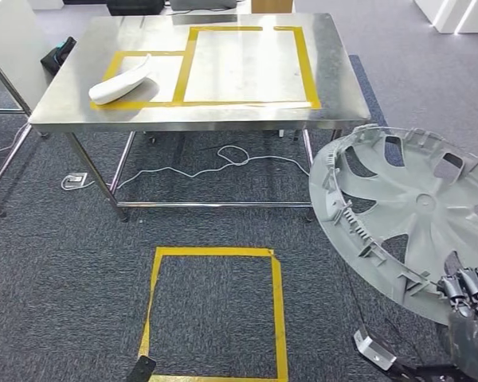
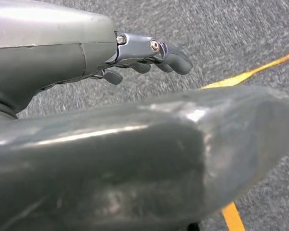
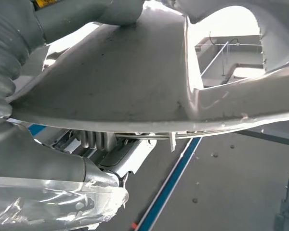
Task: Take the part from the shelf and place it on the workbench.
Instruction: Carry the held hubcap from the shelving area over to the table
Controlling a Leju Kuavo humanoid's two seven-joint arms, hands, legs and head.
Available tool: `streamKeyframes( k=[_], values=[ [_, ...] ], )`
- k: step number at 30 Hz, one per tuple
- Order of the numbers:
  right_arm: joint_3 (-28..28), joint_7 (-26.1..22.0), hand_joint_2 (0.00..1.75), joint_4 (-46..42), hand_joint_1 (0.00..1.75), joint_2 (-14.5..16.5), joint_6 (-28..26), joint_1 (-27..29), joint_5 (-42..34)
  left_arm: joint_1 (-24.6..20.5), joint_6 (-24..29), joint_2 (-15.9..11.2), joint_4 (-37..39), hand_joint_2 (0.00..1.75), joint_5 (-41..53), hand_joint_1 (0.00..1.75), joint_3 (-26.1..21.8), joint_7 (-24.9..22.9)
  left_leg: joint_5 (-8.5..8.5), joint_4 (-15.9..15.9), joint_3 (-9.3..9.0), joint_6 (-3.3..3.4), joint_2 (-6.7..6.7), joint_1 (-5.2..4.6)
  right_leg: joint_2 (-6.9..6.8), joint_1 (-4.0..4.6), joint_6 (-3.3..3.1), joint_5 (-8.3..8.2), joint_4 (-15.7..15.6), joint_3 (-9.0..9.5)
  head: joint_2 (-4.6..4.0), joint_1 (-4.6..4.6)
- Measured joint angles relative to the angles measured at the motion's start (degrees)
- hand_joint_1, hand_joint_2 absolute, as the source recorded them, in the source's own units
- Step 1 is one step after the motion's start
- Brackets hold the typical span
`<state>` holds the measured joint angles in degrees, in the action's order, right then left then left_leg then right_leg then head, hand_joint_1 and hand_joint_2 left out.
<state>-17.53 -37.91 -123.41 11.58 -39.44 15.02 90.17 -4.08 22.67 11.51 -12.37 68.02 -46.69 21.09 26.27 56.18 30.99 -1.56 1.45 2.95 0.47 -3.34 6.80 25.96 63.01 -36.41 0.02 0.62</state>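
Observation:
A large grey wheel cover (image 1: 405, 215) with curved spokes hangs at the right of the head view, above the carpet. My right hand (image 1: 468, 293) grips its lower rim with dark fingers over the edge. In the right wrist view the wheel cover (image 3: 136, 82) spreads close above my right hand (image 3: 96, 144), whose thumb lies on one face and whose fingers press the other. My left hand (image 2: 146, 55) hangs over the carpet, holding nothing, its fingers a little curled and apart. The steel workbench (image 1: 333, 87) stands ahead, marked with yellow tape rectangles.
A white curved part (image 1: 121, 79) lies in the smaller taped rectangle on the workbench. A black device (image 1: 57, 54) sits at its left edge. A yellow taped square (image 1: 215, 310) marks the carpet in front. A white cable (image 1: 225, 163) trails under the workbench. Another table leg (image 1: 8, 155) stands at left.

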Motion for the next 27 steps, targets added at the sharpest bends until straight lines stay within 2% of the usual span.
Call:
streamKeyframes(
  k=[1, 2, 3, 4, 5, 6, 7, 8, 9, 10, 11, 12, 13, 14, 15, 16, 17, 18, 20, 21, 22, 23, 24, 25, 27],
  values=[
    [-0.02, -0.01, 1.75, 0.16, 1.75, -0.01, -0.02, 0.00, -0.01, -0.01, 0.03, -0.16, 0.00, 0.00, 0.00, 0.00, -0.01, -0.09, 0.64, 0.66, 0.11, -0.78, 0.07, 0.20, 0.29, -0.19, -0.17, 0.30, -1.75, 0.95, 0.00, 0.19],
    [-0.08, -0.03, 1.75, 0.31, 1.75, -0.02, -0.05, 0.06, -0.03, 0.00, 0.06, -0.31, 0.00, 0.00, 0.00, 0.00, -0.01, -0.18, 1.26, 1.14, 0.22, -1.37, 0.09, 0.22, 0.61, -0.18, -0.66, 1.15, -2.15, 1.27, 0.00, 0.30],
    [-0.16, -0.06, 1.75, 0.46, 1.75, -0.02, -0.08, 0.13, -0.02, 0.01, 0.09, -0.44, 0.00, 0.00, -0.01, 0.00, -0.02, -0.26, 1.73, 1.39, 0.15, -1.73, 0.10, 0.20, 0.74, -0.04, -1.71, 2.05, -1.80, 1.31, 0.00, 0.26],
    [-0.26, -0.09, 1.75, 0.54, 1.75, -0.02, -0.09, 0.26, 0.00, 0.04, 0.13, -0.38, 0.00, 0.00, -0.03, 0.00, -0.02, -0.32, 1.84, 1.61, 0.05, -2.00, 0.11, 0.16, 0.71, -0.01, -2.62, 2.22, -1.42, 1.66, 0.00, -0.08],
    [-0.41, -0.11, 1.75, 0.59, 1.75, -0.01, -0.10, 0.40, 0.01, 0.01, 0.16, -0.35, 0.00, 0.00, -0.04, 0.00, -0.02, -0.39, 1.05, 2.62, 0.30, -2.21, -0.05, 0.13, 0.75, 0.08, -3.01, 2.21, -1.45, 2.12, 0.00, -0.49],
    [-0.54, -0.14, 1.75, 0.63, 1.75, 0.00, -0.11, 0.48, 0.03, -0.10, 0.23, -0.31, 0.00, 0.00, -0.06, 0.00, -0.02, -0.44, -0.29, 4.84, 1.40, -2.32, -0.33, 0.04, 0.70, 0.22, -3.41, 2.39, -1.80, 2.82, 0.00, -0.85],
    [-0.65, -0.15, 1.75, 0.65, 1.75, 0.01, -0.13, 0.52, 0.02, -0.23, 0.28, -0.27, 0.00, 0.00, -0.08, 0.00, -0.02, -0.48, -1.51, 8.04, 3.40, -2.31, -0.65, -0.14, 0.66, 0.39, -3.77, 2.61, -2.38, 3.69, 0.00, -1.13],
    [-0.75, -0.18, 1.75, 0.64, 1.75, 0.01, -0.14, 0.51, 0.01, -0.30, 0.33, -0.23, 0.00, 0.00, -0.08, 0.00, -0.02, -0.50, -1.85, 11.87, 6.09, -2.09, -0.98, -0.40, 0.55, 0.58, -4.15, 2.93, -3.22, 4.75, 0.00, -1.35],
    [-0.78, -0.23, 1.75, 0.65, 1.75, 0.01, -0.14, 0.47, 0.01, -0.26, 0.37, -0.21, 0.00, 0.00, -0.10, 0.00, -0.02, -0.51, -0.73, 15.16, 8.86, -1.78, -1.14, -0.67, 0.47, 0.74, -4.47, 3.32, -4.07, 5.95, 0.00, -1.43],
    [-0.79, -0.30, 1.75, 0.65, 1.75, 0.01, -0.14, 0.46, 0.01, -0.15, 0.37, -0.20, 0.00, 0.00, -0.11, 0.00, -0.02, -0.55, 1.55, 17.22, 11.17, -1.43, -1.18, -0.98, 0.48, 0.87, -4.72, 3.81, -4.86, 7.29, 0.00, -1.46],
    [-0.80, -0.37, 1.75, 0.66, 1.75, 0.00, -0.13, 0.49, 0.01, -0.01, 0.37, -0.19, 0.00, 0.00, -0.13, 0.00, -0.02, -0.60, 4.18, 18.00, 12.91, -1.03, -1.18, -1.29, 0.55, 0.99, -4.87, 4.40, -5.58, 8.76, 0.00, -1.48],
    [-0.80, -0.42, 1.75, 0.66, 1.75, 0.00, -0.13, 0.53, 0.02, 0.11, 0.37, -0.19, 0.00, 0.00, -0.15, 0.00, -0.02, -0.64, 6.29, 17.21, 13.88, -0.59, -1.18, -1.64, 0.65, 1.10, -4.95, 5.12, -6.25, 10.38, 0.00, -1.49],
    [-0.81, -0.44, 1.75, 0.66, 1.75, 0.00, -0.12, 0.56, 0.02, 0.19, 0.38, -0.19, 0.00, 0.00, -0.15, 0.00, -0.02, -0.68, 7.19, 15.28, 14.27, -0.07, -1.18, -2.04, 0.74, 1.18, -4.98, 5.90, -6.87, 11.99, 0.00, -1.51],
    [-0.81, -0.45, 1.75, 0.66, 1.75, 0.01, -0.12, 0.56, 0.02, 0.28, 0.39, -0.19, 0.00, 0.00, -0.16, 0.00, -0.02, -0.70, 5.72, 12.27, 14.25, 0.59, -1.17, -2.53, 0.78, 1.27, -4.98, 6.76, -7.54, 13.57, 0.00, -1.55],
    [-0.81, -0.44, 1.75, 0.68, 1.75, 0.01, -0.12, 0.55, 0.02, 0.44, 0.40, -0.22, 0.01, 0.00, -0.17, 0.00, -0.03, -0.70, 1.35, 8.39, 14.02, 1.43, -1.18, -3.07, 0.79, 1.31, -4.95, 7.63, -8.25, 15.04, 0.00, -1.61],
    [-0.82, -0.45, 1.75, 0.73, 1.75, 0.02, -0.12, 0.52, 0.02, 0.63, 0.44, -0.27, 0.01, 0.00, -0.19, 0.00, -0.04, -0.72, -3.90, 4.29, 13.69, 2.19, -1.20, -3.65, 0.95, 1.45, -4.83, 8.47, -8.91, 16.29, 0.00, -1.71],
    [-0.83, -0.45, 1.75, 0.78, 1.75, 0.02, -0.12, 0.49, 0.04, 0.82, 0.48, -0.25, 0.02, 0.00, -0.20, 0.00, -0.05, -0.78, -8.52, 1.01, 13.27, 2.69, -1.15, -4.07, 1.06, 1.64, -4.73, 9.46, -9.88, 17.59, 0.00, -1.82],
    [-0.83, -0.45, 1.75, 0.81, 1.75, 0.02, -0.12, 0.50, 0.05, 0.93, 0.54, -0.21, 0.03, 0.00, -0.21, 0.00, -0.07, -0.83, -11.13, -1.26, 12.75, 2.84, -1.04, -4.27, 1.22, 1.87, -4.59, 9.90, -10.69, 19.25, 0.00, -1.89],
    [-0.86, -0.43, 1.75, 0.83, 1.75, 0.01, -0.11, 0.57, 0.08, 0.73, 0.67, -0.02, 0.05, 0.00, -0.22, 0.00, -0.08, -0.94, -10.57, -2.52, 10.98, 2.54, -0.75, -4.09, 1.31, 2.34, -4.20, 8.76, -10.25, 21.09, 0.01, -1.99],
    [-0.87, -0.42, 1.75, 0.84, 1.75, 0.00, -0.11, 0.52, 0.06, 0.53, 0.75, 0.01, 0.05, 0.00, -0.23, 0.00, -0.08, -0.98, -9.82, -2.67, 9.77, 2.57, -0.62, -3.97, 1.05, 2.44, -3.99, 7.23, -7.64, 20.56, 0.01, -1.93],
    [-0.89, -0.42, 1.75, 0.86, 1.75, 0.00, -0.11, 0.39, 0.03, 0.37, 0.82, 0.04, 0.07, 0.00, -0.23, 0.00, -0.08, -1.02, -9.15, -2.68, 8.43, 2.82, -0.56, -3.96, 0.68, 2.51, -3.88, 6.22, -3.69, 18.34, 0.02, -1.80],
    [-0.88, -0.44, 1.75, 0.88, 1.75, 0.01, -0.11, 0.25, 0.01, 0.28, 0.89, 0.05, 0.07, 0.00, -0.24, 0.00, -0.08, -1.08, -8.34, -2.70, 7.06, 3.15, -0.48, -4.02, 0.31, 2.58, -3.87, 6.40, 0.72, 15.42, 0.02, -1.72],
    [-0.86, -0.46, 1.75, 0.91, 1.75, 0.01, -0.12, 0.16, -0.01, 0.25, 0.91, 0.08, 0.07, 0.00, -0.25, 0.00, -0.08, -1.16, -7.12, -2.69, 5.72, 3.46, -0.46, -4.21, 0.00, 2.75, -3.97, 7.85, 4.53, 12.30, 0.02, -1.56],
    [-0.86, -0.46, 1.75, 0.95, 1.75, 0.02, -0.12, 0.16, -0.02, 0.29, 0.92, 0.10, 0.07, 0.00, -0.25, 0.00, -0.08, -1.23, -5.91, -2.70, 4.33, 3.77, -0.44, -4.44, -0.08, 3.00, -4.15, 10.58, 6.92, 9.35, 0.02, -1.48],
    [-0.85, -0.47, 1.75, 1.09, 1.75, 0.02, -0.12, 0.22, 0.01, 0.44, 0.93, 0.13, 0.07, 0.00, -0.25, 0.00, -0.08, -1.34, -3.42, -2.71, 1.12, 4.38, -0.34, -5.05, -0.07, 3.69, -4.76, 16.74, 7.55, 4.76, 0.02, -1.38]
  ],
)
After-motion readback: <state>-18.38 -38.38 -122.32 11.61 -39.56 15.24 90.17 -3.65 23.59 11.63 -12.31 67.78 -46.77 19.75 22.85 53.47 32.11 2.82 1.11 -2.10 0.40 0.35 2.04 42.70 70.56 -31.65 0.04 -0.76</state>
